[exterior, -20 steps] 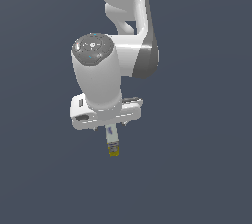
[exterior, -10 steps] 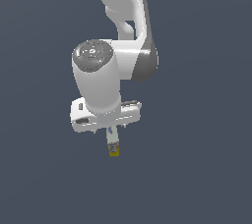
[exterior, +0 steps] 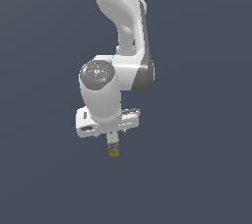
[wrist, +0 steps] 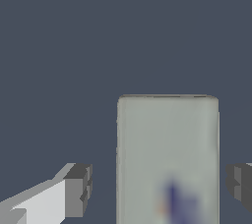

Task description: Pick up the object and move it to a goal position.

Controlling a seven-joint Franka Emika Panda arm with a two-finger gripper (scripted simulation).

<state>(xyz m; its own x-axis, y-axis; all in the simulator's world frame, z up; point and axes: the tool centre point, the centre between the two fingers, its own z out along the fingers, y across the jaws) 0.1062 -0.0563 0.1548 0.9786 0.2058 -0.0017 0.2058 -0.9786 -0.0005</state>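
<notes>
The object (wrist: 167, 154) is a pale grey-white box with bluish marks, and it fills the space between my fingers in the wrist view. My gripper (wrist: 160, 186) is open around it. One dark fingertip (wrist: 78, 188) stands clear of the box with a visible gap, while the other (wrist: 240, 182) is very near its opposite side. In the exterior view the object (exterior: 113, 147) pokes out below the white hand with its yellow-edged end lowest. There my gripper (exterior: 112, 137) is mostly hidden by the hand and the wrist.
A plain dark blue-grey ground (exterior: 197, 179) surrounds the arm. The white arm (exterior: 123, 31) rises behind the hand. No other objects or goal marker show in either view.
The hand has come down around the object, which has stayed where it was. The upper arm has shifted slightly.
</notes>
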